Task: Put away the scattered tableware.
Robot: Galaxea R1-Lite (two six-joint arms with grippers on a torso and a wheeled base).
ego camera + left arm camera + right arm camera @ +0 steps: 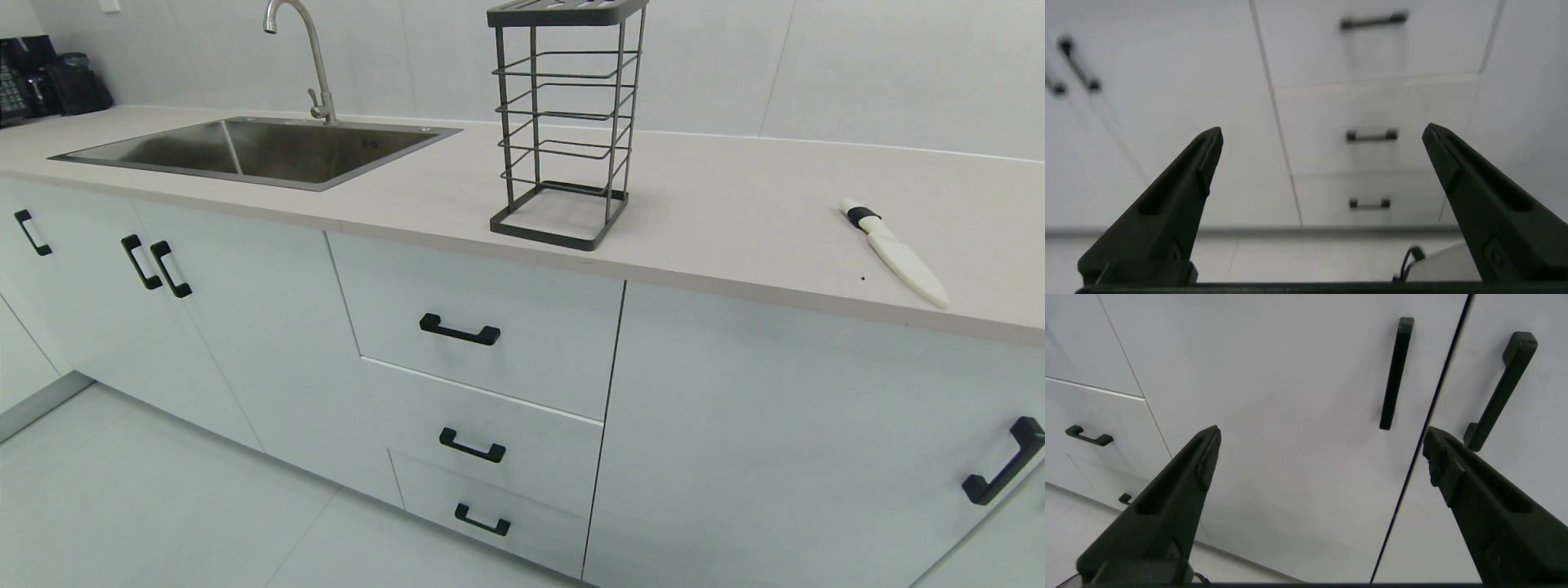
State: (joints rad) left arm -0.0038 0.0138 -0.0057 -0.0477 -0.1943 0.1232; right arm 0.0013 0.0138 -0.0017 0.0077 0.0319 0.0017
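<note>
Knife: a white knife (894, 251) with a black band lies flat on the countertop (735, 196), near its front edge. Its tapered end points to about 5 o'clock and its banded end to 11.
Rack: a tall black wire rack (563, 122) with a slotted top stands upright on the counter. The knife is well apart from it, at roughly 3 to 4 o'clock.
Sink: the steel sink (253, 151) and its curved faucet (306, 57) sit at about 9 o'clock of the rack.
Left gripper: the left gripper (1323, 135) has its jaws spread wide with nothing between them. It faces the stack of three drawers (473, 392) below the counter.
Right gripper: the right gripper (1323, 434) is likewise spread and empty. It faces cabinet doors with two upright black handles (1396, 371).
Corner: some dark items (49, 82) stand on the counter at about 10 o'clock of the sink; what they are I can't make out.
</note>
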